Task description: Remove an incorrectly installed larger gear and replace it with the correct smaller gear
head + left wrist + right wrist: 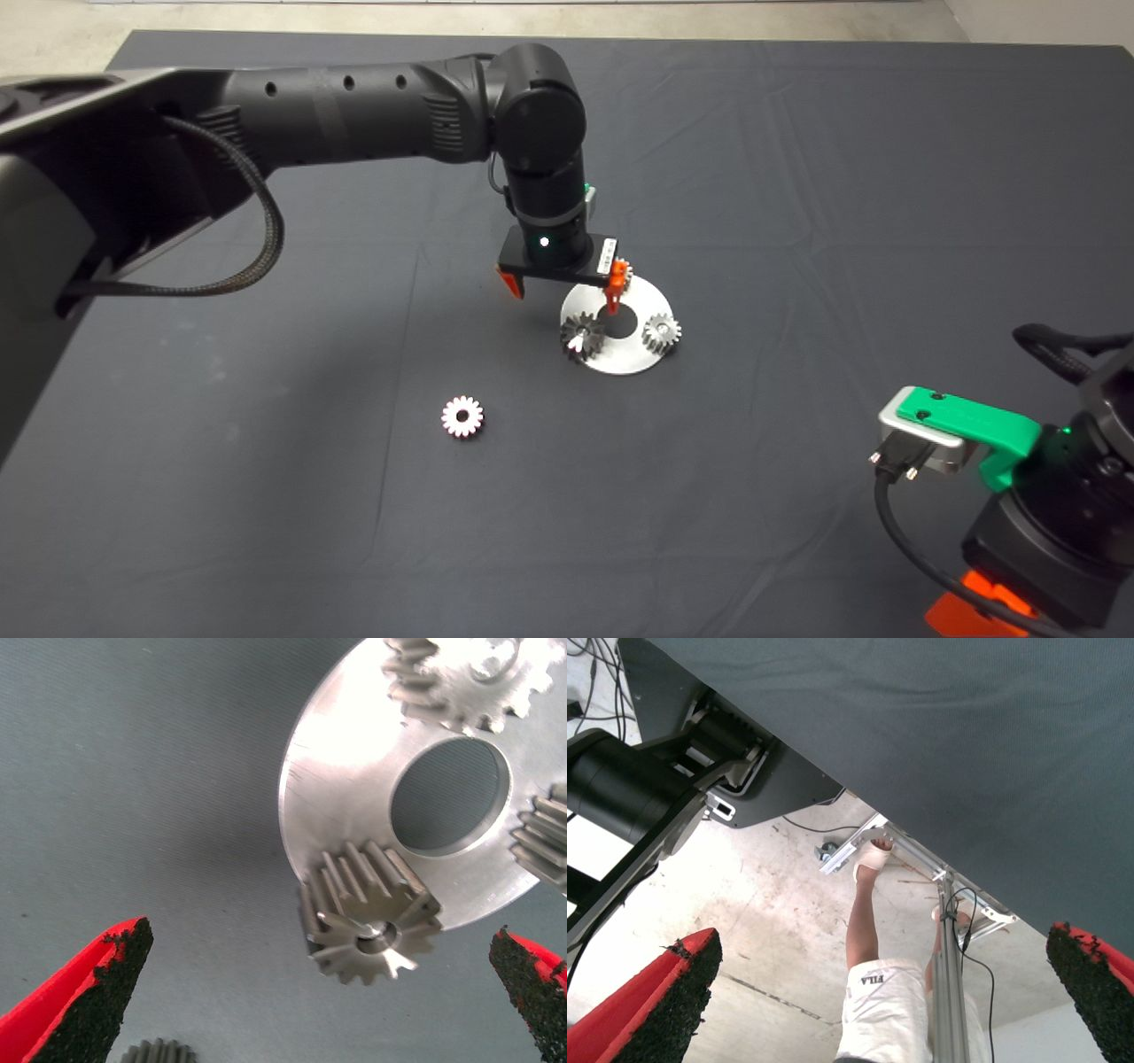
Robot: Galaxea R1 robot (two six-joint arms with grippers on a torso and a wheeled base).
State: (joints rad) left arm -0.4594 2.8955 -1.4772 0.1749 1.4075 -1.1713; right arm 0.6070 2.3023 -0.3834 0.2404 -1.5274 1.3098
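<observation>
A round silver plate (631, 358) with a centre hole lies on the mat and carries three gears on pegs. The larger gear (582, 334), chunky with deep teeth, sits at the plate's near-left edge; it also shows in the left wrist view (372, 921). Two fine-toothed gears (661, 332) (624, 271) sit on the other pegs. The smaller gear (462, 416) lies loose on the mat, nearer me and to the left. My left gripper (561, 288) hangs open just above the plate's far-left side, holding nothing (310, 1010). My right gripper (979, 611) is parked at the lower right, open.
The dark mat (797, 177) covers the table. The right wrist view shows the mat's underside edge, the floor, a metal stand (950, 992) and a person's legs (864, 921), all upside down.
</observation>
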